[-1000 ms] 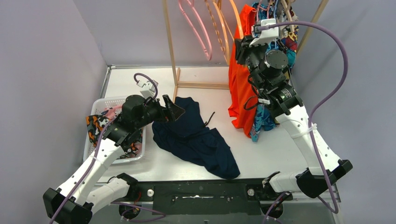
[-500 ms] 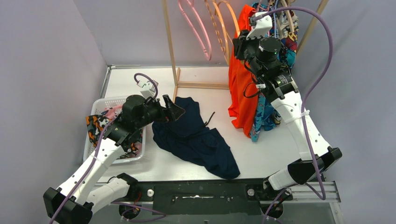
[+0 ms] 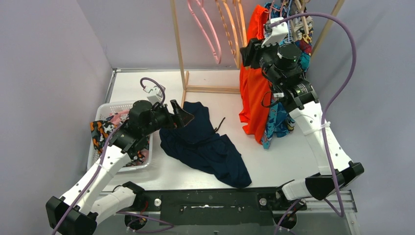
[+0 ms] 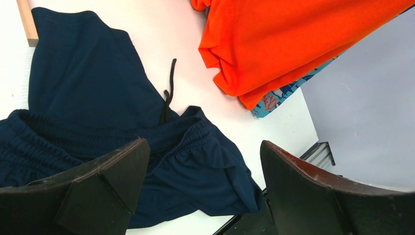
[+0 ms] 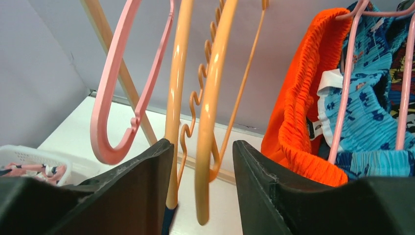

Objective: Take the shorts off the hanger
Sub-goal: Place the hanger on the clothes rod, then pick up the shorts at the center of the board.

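Plain navy shorts (image 3: 205, 147) (image 4: 88, 88) lie crumpled on the white table. My left gripper (image 3: 182, 114) (image 4: 203, 147) hovers over them, open and empty. Orange-red shorts (image 3: 252, 93) (image 5: 298, 112) hang on a pink hanger (image 5: 345, 98) at the rack's right end, with teal-blue patterned shorts (image 3: 276, 122) (image 5: 364, 112) behind them. My right gripper (image 3: 246, 51) (image 5: 203, 161) is up at the rack, just left of the orange-red shorts. It is open, and a bare orange hanger (image 5: 213, 98) hangs loose between its fingers.
A white basket (image 3: 105, 106) at the left holds pink and black-orange printed shorts. An empty pink hanger (image 3: 208, 29) (image 5: 117, 98) and further orange hangers (image 3: 234, 24) hang on the wooden rack (image 3: 177, 44). Its base bar (image 3: 210, 89) lies on the table. Grey walls close in on both sides.
My right gripper has opened around the orange hanger and moved slightly down at the rack. The left arm and the navy shorts have not moved.
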